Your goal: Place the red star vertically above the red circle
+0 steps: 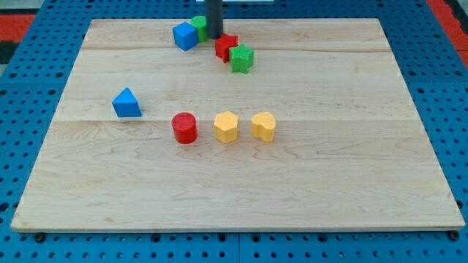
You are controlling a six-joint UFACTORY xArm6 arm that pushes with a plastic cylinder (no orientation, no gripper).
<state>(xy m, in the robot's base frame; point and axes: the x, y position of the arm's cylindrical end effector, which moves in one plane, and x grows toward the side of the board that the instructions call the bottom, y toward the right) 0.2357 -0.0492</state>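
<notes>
The red star (225,47) lies near the view's top, touching a green star (241,58) on its right. My tip (213,36) stands just up-left of the red star, at its edge, and hides part of a green block (199,24) behind it. The red circle (184,127) sits in the middle of the board, well below the red star and a little to its left.
A blue cube (185,35) sits left of my tip. A blue triangle (126,103) lies at the left. A yellow hexagon (227,126) and a yellow heart-like block (264,126) stand right of the red circle. The wooden board (365,183) rests on a blue pegboard.
</notes>
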